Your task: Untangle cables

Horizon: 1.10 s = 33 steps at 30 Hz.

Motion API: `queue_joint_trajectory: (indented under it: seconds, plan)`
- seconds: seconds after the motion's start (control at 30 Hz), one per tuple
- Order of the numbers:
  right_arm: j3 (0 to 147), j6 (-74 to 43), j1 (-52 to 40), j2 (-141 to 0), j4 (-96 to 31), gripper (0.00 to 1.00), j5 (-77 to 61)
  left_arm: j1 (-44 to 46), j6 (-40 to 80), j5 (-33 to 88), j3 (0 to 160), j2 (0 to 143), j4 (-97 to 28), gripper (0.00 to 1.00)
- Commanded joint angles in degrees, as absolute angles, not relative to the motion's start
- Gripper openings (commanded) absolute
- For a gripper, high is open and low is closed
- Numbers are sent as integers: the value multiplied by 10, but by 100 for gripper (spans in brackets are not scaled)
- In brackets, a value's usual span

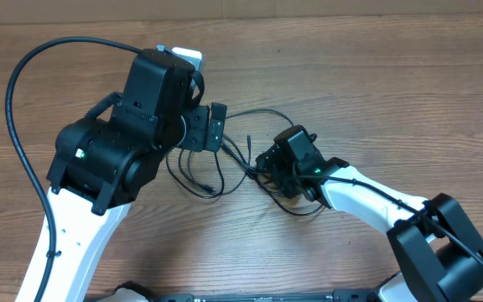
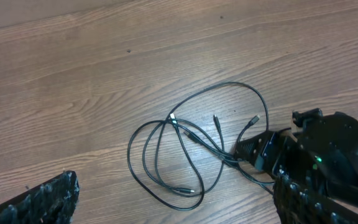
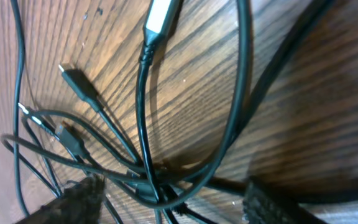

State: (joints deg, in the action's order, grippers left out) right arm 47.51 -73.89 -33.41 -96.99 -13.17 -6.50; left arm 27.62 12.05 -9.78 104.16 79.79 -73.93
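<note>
Right wrist: cables (image 3: 143,124) between right tool (image 3: 173,208) fingertips (image 3: 79,200)

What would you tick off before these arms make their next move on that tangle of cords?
1. Right pincer placed over the cables: ok, cords cross between its fingers.
2. Only one cord between them: not ok, several run through.
3. Right pincer gripping a cord: not ok, fingers stand apart.
4. Left pincer open and empty: ok.
5. Cords truly knotted rather than just overlapping: cannot tell.
</note>
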Motion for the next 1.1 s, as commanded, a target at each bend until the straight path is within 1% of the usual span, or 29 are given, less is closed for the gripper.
queue_joint_trajectory:
  seconds: [0.0, 0.03, 0.1, 0.23, 0.27, 0.33, 0.4, 0.57, 0.63, 1.0, 1.07]
  plan:
    - [470, -750, -337, -984, -126, 66, -60, 273, 124, -109, 1044, 799, -739, 100]
    - [470, -750, -337, -984, -125, 63, -60, 273, 124, -109, 1044, 799, -739, 100]
    - [470, -750, -337, -984, -125, 56, -60, 273, 124, -109, 1044, 799, -739, 100]
    - [470, -750, -337, -984, -130, 48, -55, 273, 124, -109, 1044, 799, -739, 100]
    - [470, -750, -337, -984, -132, 42, -51, 273, 124, -109, 1044, 799, -739, 100]
    - [470, -750, -337, -984, -133, 34, -52, 273, 124, -109, 1044, 799, -739, 100]
    - [470, -750, -337, -984, -134, 29, -52, 273, 124, -109, 1044, 799, -739, 100]
    - [470, -745, -337, -984, -137, 22, -47, 273, 124, -109, 1044, 799, -739, 100]
    - [470, -738, -337, -984, -139, 20, -45, 273, 124, -109, 1044, 799, -739, 100]
    - [470, -730, -337, -984, -156, 21, -9, 273, 124, -109, 1044, 799, -739, 99]
    - [470, -730, -337, -984, -158, 17, -1, 273, 124, -109, 1044, 799, -739, 100]
